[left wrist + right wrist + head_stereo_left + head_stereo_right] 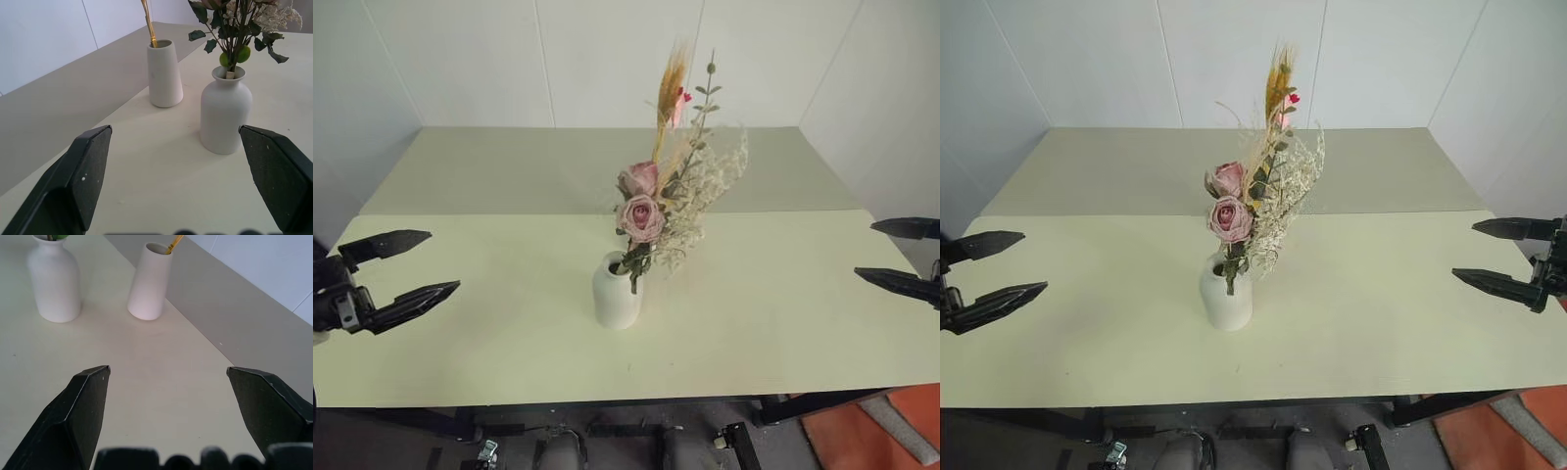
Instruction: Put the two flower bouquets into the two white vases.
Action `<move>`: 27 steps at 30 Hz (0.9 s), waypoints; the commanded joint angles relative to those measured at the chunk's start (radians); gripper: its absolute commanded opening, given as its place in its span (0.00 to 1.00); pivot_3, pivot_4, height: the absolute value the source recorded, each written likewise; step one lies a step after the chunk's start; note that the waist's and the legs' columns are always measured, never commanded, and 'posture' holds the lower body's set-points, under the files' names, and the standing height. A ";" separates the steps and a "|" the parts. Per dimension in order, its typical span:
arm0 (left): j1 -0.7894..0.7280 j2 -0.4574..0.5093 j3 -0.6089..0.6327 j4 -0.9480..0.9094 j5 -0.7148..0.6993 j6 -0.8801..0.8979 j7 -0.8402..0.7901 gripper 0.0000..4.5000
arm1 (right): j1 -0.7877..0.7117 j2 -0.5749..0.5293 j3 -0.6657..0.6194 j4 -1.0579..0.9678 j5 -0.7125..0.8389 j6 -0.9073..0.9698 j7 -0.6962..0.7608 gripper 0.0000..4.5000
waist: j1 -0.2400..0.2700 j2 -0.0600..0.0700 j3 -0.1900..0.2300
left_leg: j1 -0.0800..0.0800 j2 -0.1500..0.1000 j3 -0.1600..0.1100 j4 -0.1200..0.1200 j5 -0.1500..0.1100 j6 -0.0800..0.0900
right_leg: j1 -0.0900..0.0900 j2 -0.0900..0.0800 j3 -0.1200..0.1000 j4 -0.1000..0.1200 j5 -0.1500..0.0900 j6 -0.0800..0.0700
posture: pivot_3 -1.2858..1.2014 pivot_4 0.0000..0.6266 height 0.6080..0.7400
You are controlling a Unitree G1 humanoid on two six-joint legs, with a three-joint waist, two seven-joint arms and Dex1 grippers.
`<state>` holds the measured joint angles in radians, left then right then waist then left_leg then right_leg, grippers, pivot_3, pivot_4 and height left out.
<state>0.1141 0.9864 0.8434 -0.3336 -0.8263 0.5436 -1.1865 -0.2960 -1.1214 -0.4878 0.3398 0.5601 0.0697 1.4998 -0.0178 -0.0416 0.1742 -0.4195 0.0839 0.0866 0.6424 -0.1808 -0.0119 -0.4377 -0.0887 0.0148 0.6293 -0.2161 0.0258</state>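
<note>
A short rounded white vase (pixel 617 292) stands mid-table and holds the bunch of pink roses, cream sprigs and green leaves (pixel 641 217). Just behind it, the taller tapered white vase (pixel 165 73) holds the slim golden wheat spray (pixel 671 88) with a small pink-red bloom. The two vases stand upright and apart. My left gripper (pixel 445 260) hovers open and empty at the table's left side, pointing toward the vases. At the right edge my right gripper (pixel 864 250) is open and empty too, well away from them.
The cream tabletop (pixel 783 323) meets a greyer table section (pixel 509 166) behind, which ends at white walls. The front edge runs along the bottom, with table legs and an orange mat (pixel 871 431) on the floor below at the right.
</note>
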 commanded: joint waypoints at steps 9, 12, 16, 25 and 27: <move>-0.018 0.017 0.016 0.006 -0.002 -0.011 0.002 1.00 | 0.033 0.007 -0.030 -0.064 -0.002 -0.026 -0.031 0.99 | 0.003 0.000 0.000 | 0.000 0.000 0.000 0.000 0.000 0.000 | 0.000 0.000 0.000 0.000 0.000 0.000 | 0.52 0.24 1.00; -0.019 0.019 0.014 0.007 -0.001 -0.012 0.002 1.00 | 0.038 0.008 -0.031 -0.073 0.001 -0.020 -0.038 0.99 | 0.003 0.000 0.000 | 0.000 0.000 0.000 0.000 0.000 0.000 | 0.000 0.000 0.000 0.000 0.000 0.000 | 0.52 0.24 1.00; -0.022 0.019 0.011 0.009 0.001 -0.013 0.001 1.00 | 0.047 0.009 -0.029 -0.078 -0.004 -0.020 -0.050 0.99 | 0.003 0.000 0.000 | 0.000 0.000 0.000 0.000 0.000 0.000 | 0.000 0.000 0.000 0.000 0.000 0.000 | 0.52 0.24 1.00; -0.023 0.016 0.006 0.013 0.009 -0.018 -0.003 1.00 | 0.055 0.009 -0.026 -0.092 -0.008 -0.017 -0.068 0.99 | 0.003 0.000 0.000 | 0.000 0.000 0.000 0.000 0.000 0.000 | 0.000 0.000 0.000 0.000 0.000 0.000 | 0.52 0.24 1.00; -0.025 0.018 0.006 0.017 0.010 -0.018 -0.005 1.00 | 0.053 0.008 -0.021 -0.098 -0.008 -0.013 -0.073 0.99 | 0.003 0.000 0.000 | 0.000 0.000 0.000 0.000 0.000 0.000 | 0.000 0.000 0.000 0.000 0.000 0.000 | 0.52 0.24 1.00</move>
